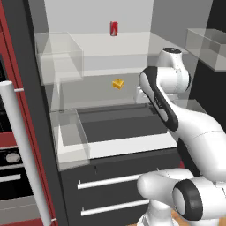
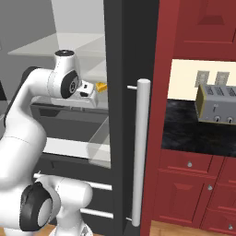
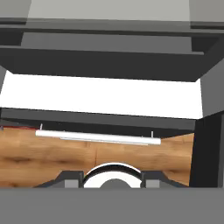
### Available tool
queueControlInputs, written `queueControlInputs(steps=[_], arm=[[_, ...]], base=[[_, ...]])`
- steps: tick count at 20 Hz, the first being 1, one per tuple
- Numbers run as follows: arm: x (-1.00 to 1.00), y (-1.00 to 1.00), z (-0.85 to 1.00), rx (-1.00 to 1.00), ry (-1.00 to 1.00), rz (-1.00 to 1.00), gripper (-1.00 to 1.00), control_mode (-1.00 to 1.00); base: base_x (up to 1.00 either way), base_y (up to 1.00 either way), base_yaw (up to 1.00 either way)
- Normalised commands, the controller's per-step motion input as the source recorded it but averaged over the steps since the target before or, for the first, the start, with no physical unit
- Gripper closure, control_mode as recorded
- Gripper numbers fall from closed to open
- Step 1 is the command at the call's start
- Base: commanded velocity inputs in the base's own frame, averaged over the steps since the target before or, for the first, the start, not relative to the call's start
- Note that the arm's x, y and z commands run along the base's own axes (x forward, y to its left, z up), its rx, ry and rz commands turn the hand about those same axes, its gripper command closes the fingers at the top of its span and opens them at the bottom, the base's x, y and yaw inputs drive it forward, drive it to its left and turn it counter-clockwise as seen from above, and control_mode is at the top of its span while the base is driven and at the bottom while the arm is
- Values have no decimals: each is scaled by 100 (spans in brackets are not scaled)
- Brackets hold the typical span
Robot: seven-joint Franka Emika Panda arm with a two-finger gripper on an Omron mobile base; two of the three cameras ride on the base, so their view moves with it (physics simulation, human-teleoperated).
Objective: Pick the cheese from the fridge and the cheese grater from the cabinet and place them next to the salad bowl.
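**Pincer open inside the fridge**

Pincer jaws are open and empty; the hand reaches into the open fridge, pointing down toward the drawers. Cheese lies on a clear shelf, just beyond the hand in the right base view. Red can stands on the shelf above. Toaster sits on the dark tabletop.

The fridge is seen open, its long white bar handle standing upright on the dark door edge. The white arm is reached into the pale interior, and a small piece of the yellow-orange cheese is seen just beside the wrist. A silver toaster is set on the black tabletop above red drawers.
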Motion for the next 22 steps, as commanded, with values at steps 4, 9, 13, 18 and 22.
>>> queueControlInputs(steps=[4, 9, 13, 18, 22], arm=[[-1, 14, -1, -2, -7, 0, -100, -100], [-2, 22, 0, -2, -52, -7, -100, -100], [1, 2, 22, -5, -59, -11, -100, -100], [30, -12, 22, 5, 0, 0, -100, -100], [58, -28, 0, 2, 0, 0, -100, -100]], base=[[0, 0, 0], [0, 0, 0], [0, 0, 0], [0, 0, 0], [0, 0, 0]])
